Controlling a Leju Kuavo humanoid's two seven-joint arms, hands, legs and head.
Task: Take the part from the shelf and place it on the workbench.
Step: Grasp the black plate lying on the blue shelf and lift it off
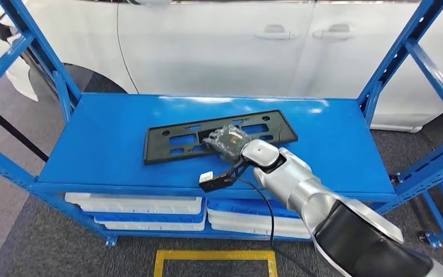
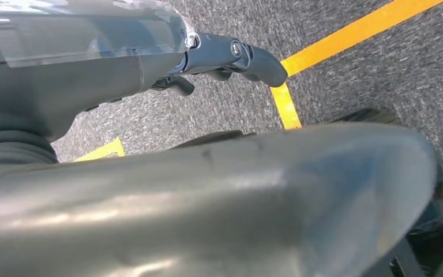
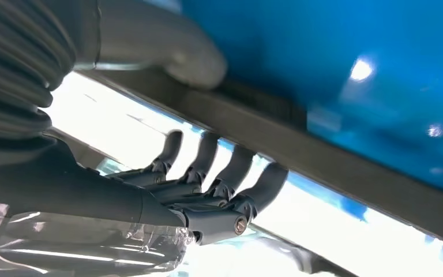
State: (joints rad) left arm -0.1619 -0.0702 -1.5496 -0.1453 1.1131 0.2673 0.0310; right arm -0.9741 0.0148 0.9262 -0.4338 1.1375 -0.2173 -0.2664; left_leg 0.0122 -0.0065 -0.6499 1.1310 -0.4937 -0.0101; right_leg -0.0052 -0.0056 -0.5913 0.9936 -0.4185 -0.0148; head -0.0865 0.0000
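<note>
The part is a long black plate frame with cut-outs, lying flat and slightly askew on the blue shelf. My right hand lies over its middle. In the right wrist view the dark fingers hook around one edge of the part's bar, and the grey thumb presses on the opposite side, so the hand grips it. The part still lies on the shelf surface. My left hand hangs over the grey floor with nothing in it, its fingers loosely apart.
A white car stands close behind the shelf. Blue uprights frame both sides. White and blue trays fill the lower level. A small black box on a cable is fixed to my right wrist. Yellow tape marks the floor.
</note>
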